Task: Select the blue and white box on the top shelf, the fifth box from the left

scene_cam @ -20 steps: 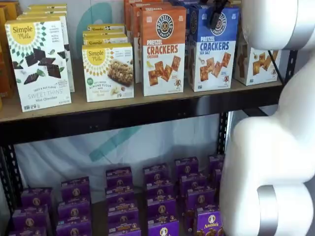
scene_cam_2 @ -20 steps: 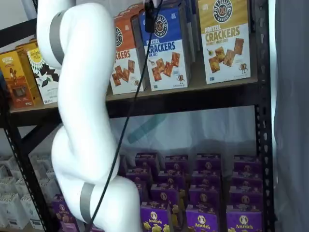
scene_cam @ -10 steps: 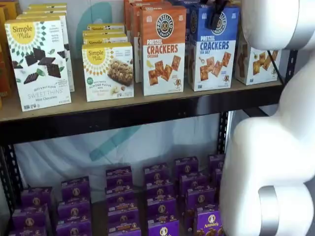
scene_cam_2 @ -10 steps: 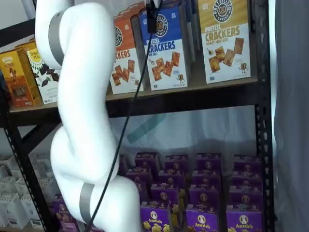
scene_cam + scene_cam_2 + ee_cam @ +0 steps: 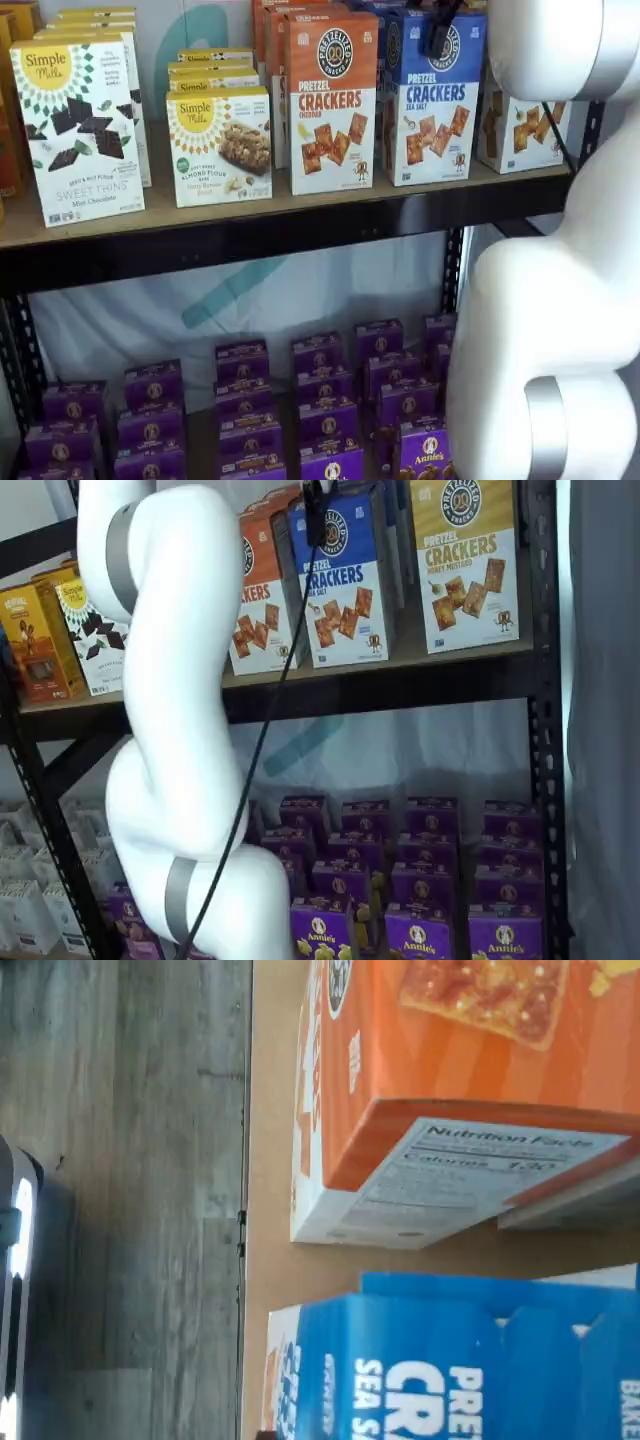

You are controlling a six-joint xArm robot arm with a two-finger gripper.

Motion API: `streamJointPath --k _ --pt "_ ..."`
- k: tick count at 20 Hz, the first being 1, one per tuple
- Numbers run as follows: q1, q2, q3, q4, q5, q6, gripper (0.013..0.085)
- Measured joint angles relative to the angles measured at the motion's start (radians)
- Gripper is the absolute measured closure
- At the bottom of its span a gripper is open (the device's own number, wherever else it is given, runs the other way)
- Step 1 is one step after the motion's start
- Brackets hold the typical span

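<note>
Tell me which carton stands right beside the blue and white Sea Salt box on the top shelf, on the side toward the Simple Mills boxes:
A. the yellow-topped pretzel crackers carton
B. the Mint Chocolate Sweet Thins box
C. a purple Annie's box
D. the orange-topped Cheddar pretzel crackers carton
D: in a shelf view the orange-topped Cheddar carton stands next to the blue and white box on the top shelf, with the Simple Mills boxes beyond it.

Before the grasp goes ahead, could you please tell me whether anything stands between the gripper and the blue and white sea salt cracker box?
Nothing visible does. The gripper's black fingers hang right in front of the upper face of the tall blue and white box. The orange-topped cheddar carton stands beside it on the tan wooden top shelf, not in the way.
</note>
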Motion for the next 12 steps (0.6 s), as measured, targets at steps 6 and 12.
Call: streamJointPath --k 6,12 --pt "-0.002 -0.001 0.0 -0.004 0.0 -0.003 0.021" --pt "-0.005 -0.001 -0.003 -0.003 0.002 -0.005 0.029"
